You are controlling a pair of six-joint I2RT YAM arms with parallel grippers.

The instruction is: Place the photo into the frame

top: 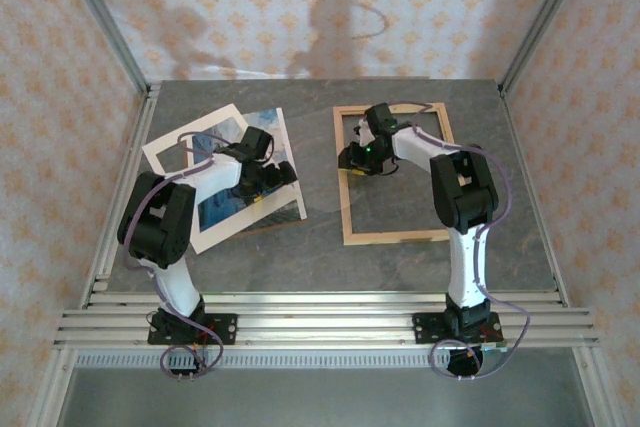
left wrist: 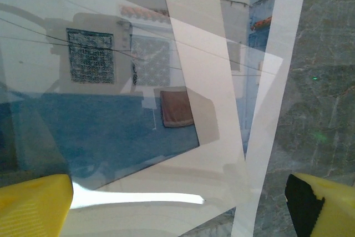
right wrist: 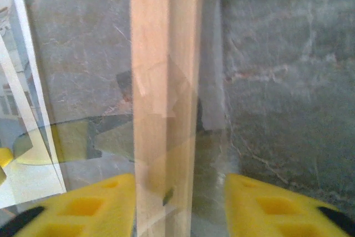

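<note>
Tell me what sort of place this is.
Probably a robot test cell: a grey table walled by patterned panels on aluminium posts, with the left arm and right arm bolted to a rail.

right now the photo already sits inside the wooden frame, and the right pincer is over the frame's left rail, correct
Not quite: the photo isn't inside the frame. The top view shows it lying left of the frame, with the white mat, below the left pincer. The right pincer is over the frame's left rail, as you say.
</note>
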